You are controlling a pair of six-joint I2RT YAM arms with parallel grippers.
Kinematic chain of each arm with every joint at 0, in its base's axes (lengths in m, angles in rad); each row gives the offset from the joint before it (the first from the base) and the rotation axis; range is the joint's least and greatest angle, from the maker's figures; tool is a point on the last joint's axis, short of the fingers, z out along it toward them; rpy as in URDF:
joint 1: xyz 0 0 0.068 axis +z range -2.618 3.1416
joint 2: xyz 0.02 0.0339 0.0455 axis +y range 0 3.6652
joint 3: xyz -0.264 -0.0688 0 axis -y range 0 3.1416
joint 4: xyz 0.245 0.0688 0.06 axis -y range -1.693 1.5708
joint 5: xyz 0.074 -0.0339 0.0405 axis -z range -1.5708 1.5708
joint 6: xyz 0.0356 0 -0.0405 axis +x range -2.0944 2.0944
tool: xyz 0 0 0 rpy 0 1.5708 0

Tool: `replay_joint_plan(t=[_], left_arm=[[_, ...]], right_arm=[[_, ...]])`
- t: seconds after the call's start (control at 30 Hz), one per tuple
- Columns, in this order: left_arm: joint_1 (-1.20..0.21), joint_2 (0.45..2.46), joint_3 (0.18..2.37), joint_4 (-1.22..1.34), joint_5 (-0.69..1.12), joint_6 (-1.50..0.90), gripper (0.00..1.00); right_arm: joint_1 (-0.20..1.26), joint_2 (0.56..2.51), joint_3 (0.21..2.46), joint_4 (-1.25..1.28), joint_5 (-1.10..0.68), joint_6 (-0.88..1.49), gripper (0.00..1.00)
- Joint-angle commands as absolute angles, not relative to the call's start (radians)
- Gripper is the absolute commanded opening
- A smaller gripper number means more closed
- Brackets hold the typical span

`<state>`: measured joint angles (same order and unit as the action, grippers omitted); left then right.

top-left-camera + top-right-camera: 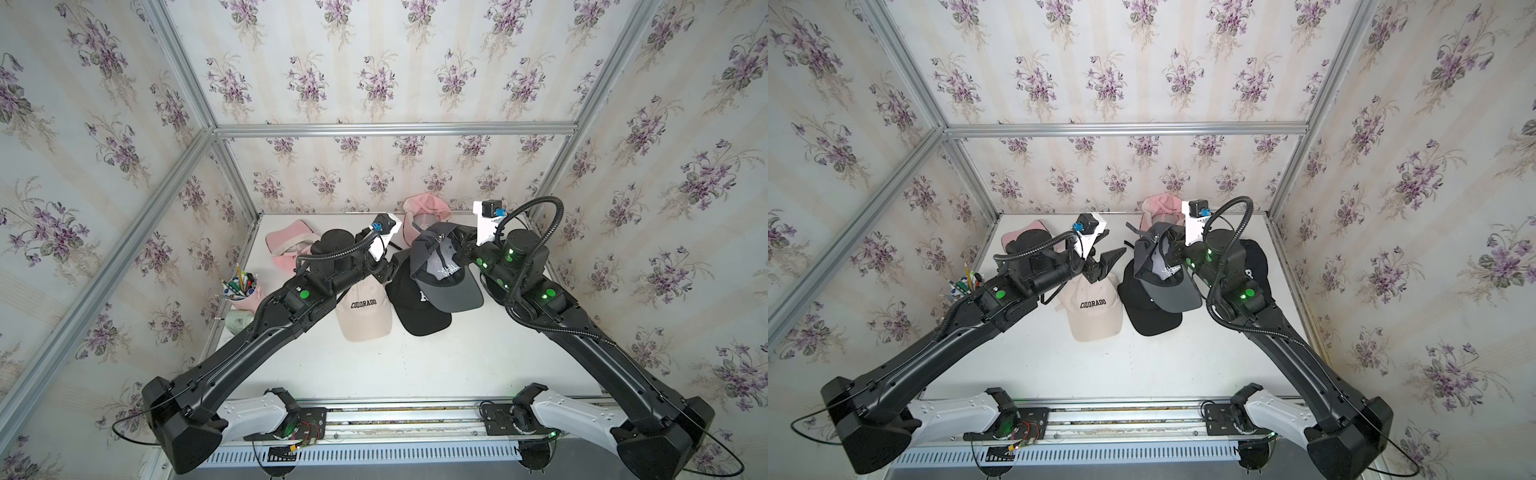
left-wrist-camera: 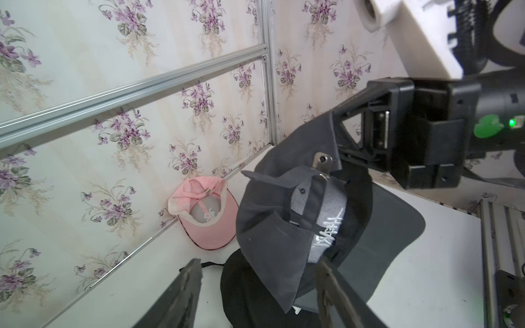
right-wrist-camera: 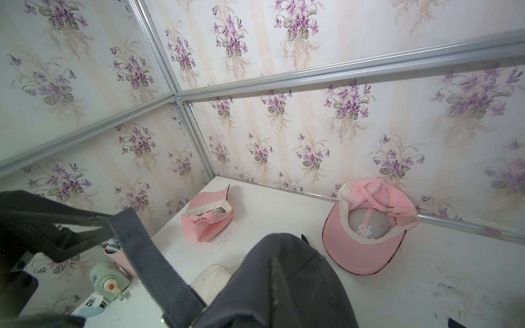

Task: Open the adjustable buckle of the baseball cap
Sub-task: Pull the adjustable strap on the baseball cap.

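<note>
On the far left of both top views, a pen cup [image 1: 247, 297] and a pink cap [image 1: 286, 245] were seen on the white table [image 1: 415, 365], set out of the way. Next came the left gripper [image 1: 1111, 266], its jaws spread wide with nothing between them. It was poised just beside the grey cap, apparently so that the strap could be reached. Below it, a cream cap [image 1: 363, 311] and a black cap [image 1: 415, 316] were laid flat. To their right, the grey cap [image 1: 446, 291] was held raised over the black cap, tilted with its hollow turned up toward the left arm and its brim hanging down. This pose was judged to be meant to present the back of the cap. Its rear edge was pinched by the right gripper [image 2: 341, 136], clamped tight on the fabric. A second pink cap [image 1: 424, 208] was seen against the back wall. Only in the left wrist view was the silver buckle [image 2: 322, 163] made plain, close beside that pinch; whether the flap was fully released could not be told. In the top views the buckle was reduced to a glint. In the right wrist view the pinch was hidden by grey cloth.
</note>
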<state>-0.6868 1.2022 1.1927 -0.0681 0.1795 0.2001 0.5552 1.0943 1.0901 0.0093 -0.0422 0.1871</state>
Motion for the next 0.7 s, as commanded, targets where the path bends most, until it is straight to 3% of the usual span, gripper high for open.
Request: replay_joint_plan(t=[0.0, 0.43, 0.5, 0.67], left_arm=[[-0.709, 1.216, 1.187, 0.023, 0.206, 0.241, 0.64], [-0.769, 1.382, 1.231, 0.129, 0.255, 0.301, 0.65], [-0.769, 1.396, 1.237, 0.132, 0.256, 0.298, 0.61], [-0.768, 1.407, 1.244, 0.129, 0.262, 0.298, 0.39]], right_arm=[[0.555, 1.1, 1.103, 0.021, -0.068, 0.201, 0.0], [0.555, 1.095, 1.098, 0.009, -0.092, 0.226, 0.0], [0.555, 1.091, 1.097, 0.007, -0.092, 0.229, 0.0], [0.555, 1.08, 1.089, 0.0, -0.089, 0.229, 0.0]])
